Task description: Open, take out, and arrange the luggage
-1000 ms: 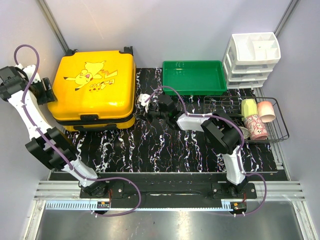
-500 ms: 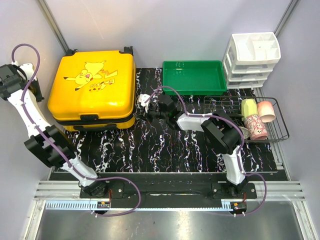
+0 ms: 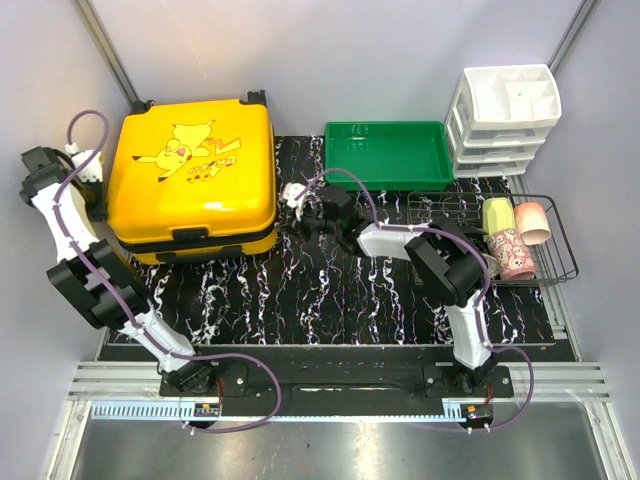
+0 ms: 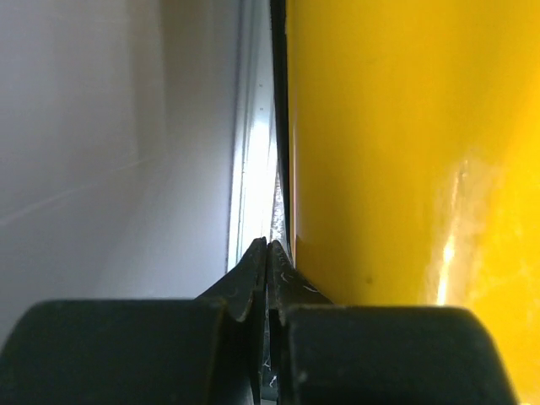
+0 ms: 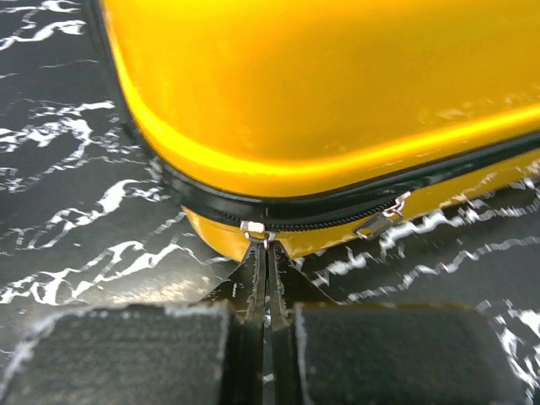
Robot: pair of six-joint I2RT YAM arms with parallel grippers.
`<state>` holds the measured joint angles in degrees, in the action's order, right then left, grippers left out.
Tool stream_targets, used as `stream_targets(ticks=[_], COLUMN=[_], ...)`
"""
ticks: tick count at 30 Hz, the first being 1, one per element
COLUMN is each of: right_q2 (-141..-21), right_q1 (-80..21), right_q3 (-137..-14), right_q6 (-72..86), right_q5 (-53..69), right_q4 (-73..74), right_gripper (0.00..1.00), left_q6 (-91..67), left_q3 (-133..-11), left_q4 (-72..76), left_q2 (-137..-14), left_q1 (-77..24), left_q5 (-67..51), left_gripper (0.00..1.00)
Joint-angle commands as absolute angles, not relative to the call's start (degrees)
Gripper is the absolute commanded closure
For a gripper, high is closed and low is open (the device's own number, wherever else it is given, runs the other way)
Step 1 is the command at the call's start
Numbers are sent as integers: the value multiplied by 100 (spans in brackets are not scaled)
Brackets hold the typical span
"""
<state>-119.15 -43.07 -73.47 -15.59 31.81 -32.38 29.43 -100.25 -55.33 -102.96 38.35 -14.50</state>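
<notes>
Fingers of the right arm (image 5: 251,278) are pressed together, their tips touching a small silver zip pull (image 5: 256,229) at the near right corner of the suitcase (image 3: 190,180); whether the tab is actually pinched between them cannot be made out. A black zip seam (image 5: 211,205) is carried round that corner on either side of the pull, and a second pull (image 5: 381,218) lies further along it, to the right in the wrist view. Fingers of the left arm (image 4: 249,283) are likewise closed, on nothing, and are set in the narrow gap between the suitcase's left side and the wall (image 4: 101,169). The suitcase is laid flat and shut at the far left of the worktop (image 3: 330,290), wheels away from the arms, handle edge nearest them. Opening is judged to depend on the pull being drawn along the seam, following the edge rather than away from it, with the right arm placed for that
</notes>
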Motion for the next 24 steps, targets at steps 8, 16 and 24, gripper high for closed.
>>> stream_targets(ticks=[8, 16, 24], right_q2=[-11321, -10855, -10442], right_q1=[-3367, -3586, -3955], right_q3=[-6936, -5995, -5581], right_q6=[-1625, -1248, -739], right_q5=[3014, 3006, 2488], right_q4=[-2944, -3478, -3595], right_gripper=[100, 100, 100], left_q6=[2497, 1951, 1635], left_q3=[-8315, -7665, -7234], left_q4=[-5704, -5362, -5247], left_q2=[-9387, -8877, -8666], left_q1=[2207, 2057, 2057], left_q5=[-2988, -3156, -3348], left_gripper=[100, 100, 100])
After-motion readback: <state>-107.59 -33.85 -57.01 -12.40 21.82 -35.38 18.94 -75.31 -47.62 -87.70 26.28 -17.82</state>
